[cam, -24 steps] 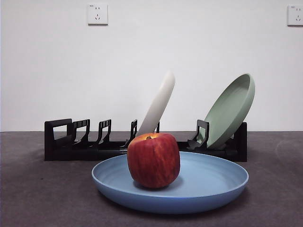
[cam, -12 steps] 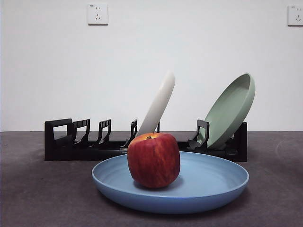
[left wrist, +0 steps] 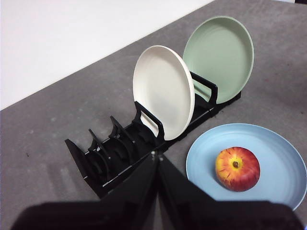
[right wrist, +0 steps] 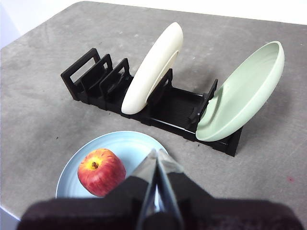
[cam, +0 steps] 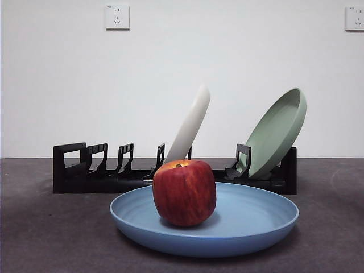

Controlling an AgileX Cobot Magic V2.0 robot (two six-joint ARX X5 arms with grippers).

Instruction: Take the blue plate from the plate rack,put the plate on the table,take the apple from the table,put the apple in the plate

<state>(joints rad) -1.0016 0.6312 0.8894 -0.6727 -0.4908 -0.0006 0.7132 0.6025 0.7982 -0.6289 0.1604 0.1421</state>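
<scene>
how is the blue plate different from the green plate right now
The blue plate lies flat on the table; the green plate stands tilted in the plate rack. The blue plate holds the apple; the green plate holds nothing. The blue one is pale sky-blue, the green one sage. Both are round, shallow and rimmed, and neither hand touches them.

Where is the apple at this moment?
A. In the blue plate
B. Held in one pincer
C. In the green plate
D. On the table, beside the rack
A: the apple sits inside the blue plate, which lies flat on the table in front of the plate rack.
</scene>
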